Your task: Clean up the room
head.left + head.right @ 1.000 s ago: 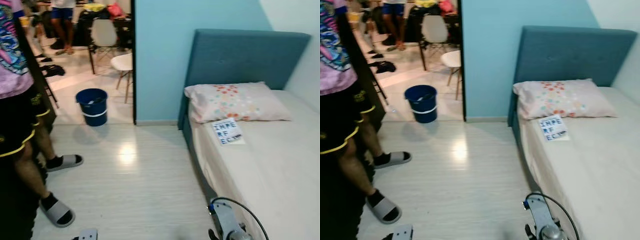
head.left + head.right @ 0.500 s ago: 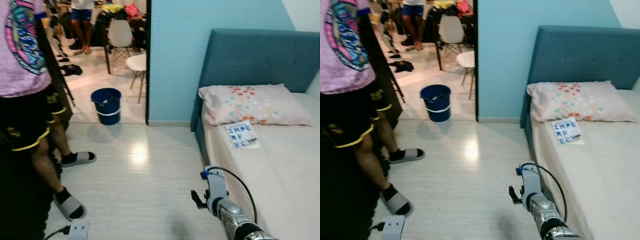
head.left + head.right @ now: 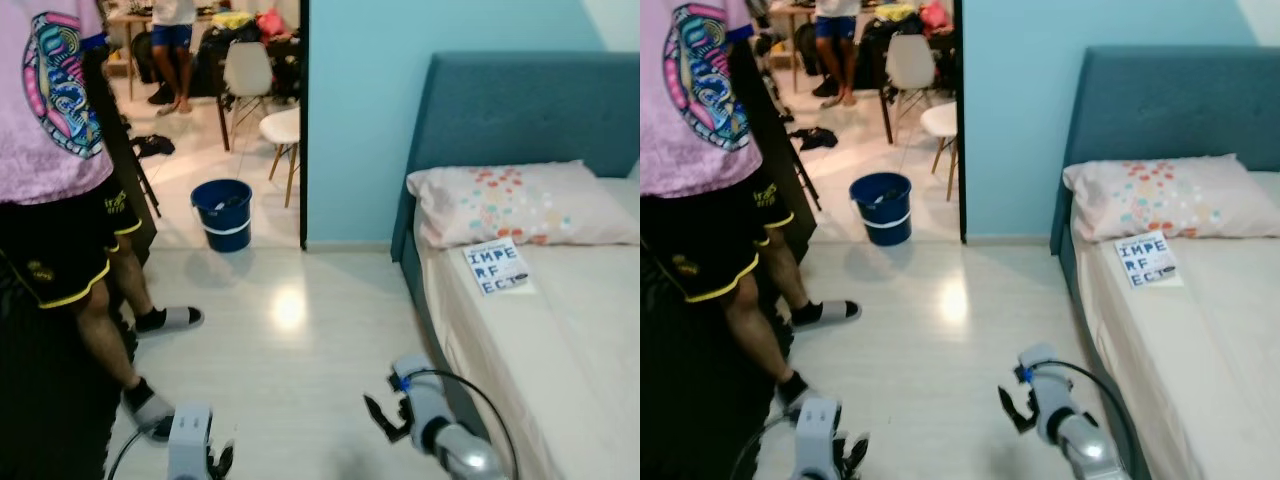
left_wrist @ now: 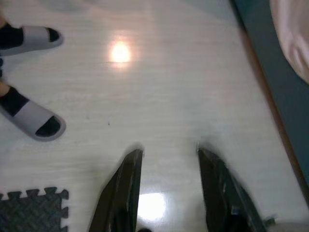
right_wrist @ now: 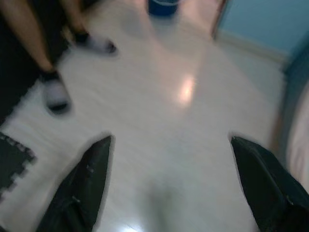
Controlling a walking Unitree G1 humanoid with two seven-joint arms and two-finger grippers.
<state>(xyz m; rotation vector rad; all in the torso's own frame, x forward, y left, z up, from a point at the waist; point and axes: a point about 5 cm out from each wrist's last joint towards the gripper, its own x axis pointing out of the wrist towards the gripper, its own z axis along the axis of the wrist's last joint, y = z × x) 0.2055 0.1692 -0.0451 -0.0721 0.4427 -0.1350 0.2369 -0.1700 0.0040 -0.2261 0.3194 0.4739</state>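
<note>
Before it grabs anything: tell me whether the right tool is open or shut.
Open: the right tool has its two black fingers spread wide over bare floor.

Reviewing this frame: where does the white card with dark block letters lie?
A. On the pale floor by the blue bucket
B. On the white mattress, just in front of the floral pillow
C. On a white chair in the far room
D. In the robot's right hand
B: the white card with dark block letters lies flat on the white mattress, just in front of the floral pillow.

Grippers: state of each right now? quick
Left gripper: open, holding nothing, over bare floor.
Right gripper: open wide, holding nothing, over the same floor.
</note>
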